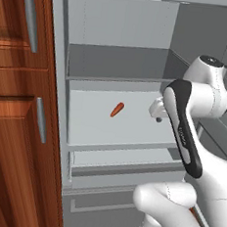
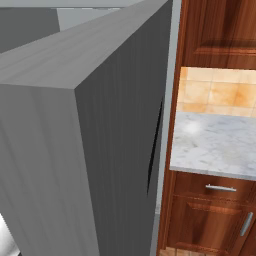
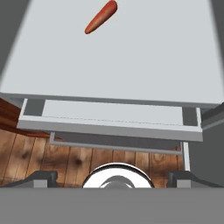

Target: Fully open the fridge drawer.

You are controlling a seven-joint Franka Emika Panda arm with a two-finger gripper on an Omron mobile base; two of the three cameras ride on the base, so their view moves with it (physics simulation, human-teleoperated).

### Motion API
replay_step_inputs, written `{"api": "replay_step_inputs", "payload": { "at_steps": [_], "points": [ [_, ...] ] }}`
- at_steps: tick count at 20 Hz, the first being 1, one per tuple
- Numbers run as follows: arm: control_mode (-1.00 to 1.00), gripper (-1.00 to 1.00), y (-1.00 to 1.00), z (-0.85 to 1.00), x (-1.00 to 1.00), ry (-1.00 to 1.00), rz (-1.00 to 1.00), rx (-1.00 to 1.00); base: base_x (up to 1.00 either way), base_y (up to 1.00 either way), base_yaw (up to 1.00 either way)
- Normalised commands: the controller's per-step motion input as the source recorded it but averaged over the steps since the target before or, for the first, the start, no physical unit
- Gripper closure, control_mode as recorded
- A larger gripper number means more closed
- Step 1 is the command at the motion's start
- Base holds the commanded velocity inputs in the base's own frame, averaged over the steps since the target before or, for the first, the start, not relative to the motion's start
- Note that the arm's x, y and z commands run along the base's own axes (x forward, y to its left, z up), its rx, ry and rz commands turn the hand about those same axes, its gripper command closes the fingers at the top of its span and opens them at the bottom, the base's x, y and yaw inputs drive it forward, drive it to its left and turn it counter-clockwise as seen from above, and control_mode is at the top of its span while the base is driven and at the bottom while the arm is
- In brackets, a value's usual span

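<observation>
The fridge drawer (image 1: 125,164) is a shallow light-grey box with a darker front strip, just under the white shelf (image 1: 99,129) that carries a small orange carrot (image 1: 117,109). It sticks out a little past the shelf's front edge. In the hand view the fridge drawer (image 3: 111,117) lies across the middle, below the carrot (image 3: 101,17). My gripper (image 3: 113,178) hangs above and in front of it, open, with its fingertips (image 3: 42,177) wide apart and nothing between them. In the left base view my gripper (image 1: 158,112) is over the shelf's right part, half hidden behind my forearm.
A lower grey front panel with a long outlined handle (image 1: 101,206) sits under the drawer. Wooden cabinets (image 1: 16,126) stand left of the fridge. The open grey fridge door (image 2: 85,150) blocks most of the right base view, beside a marble counter (image 2: 215,145). Wood floor (image 3: 65,159) lies below.
</observation>
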Motion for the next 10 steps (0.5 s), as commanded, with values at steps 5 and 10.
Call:
{"api": "replay_step_inputs", "payload": {
  "at_steps": [5,10],
  "points": [
    [-1.00,-1.00,0.00,0.00,0.00,0.00,0.00,0.00,0.00,0.00,0.00],
    [-1.00,-1.00,0.00,0.00,0.00,0.00,0.00,0.00,0.00,0.00,0.00]
  ]
}}
